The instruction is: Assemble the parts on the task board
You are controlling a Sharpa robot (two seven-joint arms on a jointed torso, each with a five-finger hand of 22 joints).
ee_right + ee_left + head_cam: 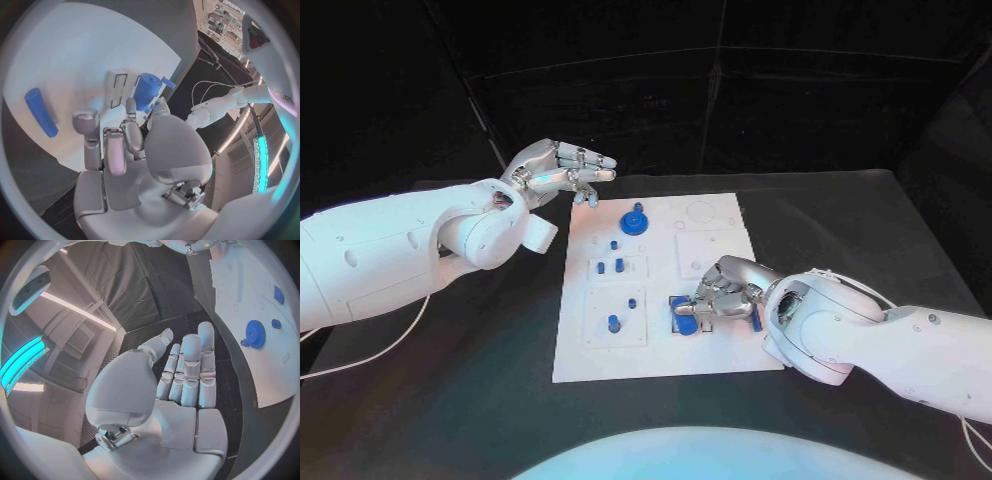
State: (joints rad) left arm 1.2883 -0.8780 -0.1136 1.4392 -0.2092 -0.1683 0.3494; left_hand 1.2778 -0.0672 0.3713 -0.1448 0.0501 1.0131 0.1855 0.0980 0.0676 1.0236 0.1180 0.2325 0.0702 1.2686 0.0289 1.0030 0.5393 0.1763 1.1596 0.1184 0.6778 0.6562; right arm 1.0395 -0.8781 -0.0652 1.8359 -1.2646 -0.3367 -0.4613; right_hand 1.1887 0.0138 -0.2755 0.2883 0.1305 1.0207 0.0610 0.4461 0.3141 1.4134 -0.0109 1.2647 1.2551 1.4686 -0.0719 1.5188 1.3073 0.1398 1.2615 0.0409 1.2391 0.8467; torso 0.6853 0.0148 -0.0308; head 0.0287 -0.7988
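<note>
Working at the near right part of the task board point(661, 350), the right hand point(718, 298) sits on a blue cylinder part point(692, 308) that rests among the blue pieces there; in the right wrist view the hand's fingers point(128, 127) curl toward this cylinder point(145, 90) and appear to touch its end, but whether they actually clamp it I cannot tell. The cylinder's long axis seems to run near to far on the board, roughly across the line of the fingers, so my judgement is that any seating move runs along that axis. A second loose blue rod point(40, 112) lies flat on the board, apart from the fingers. The left hand point(560, 168) hovers off the board's far left corner, fingers together and straight, holding nothing, palm bare in the left wrist view point(181, 390). The blue gear point(635, 221) stands on the board's far half, just beside that left hand and well apart from the right one. Small blue pegs point(613, 322) stand in the board's left-side blocks, between the two hands. For the cylinder the right hand is clearly nearer; for the gear, the left.
</note>
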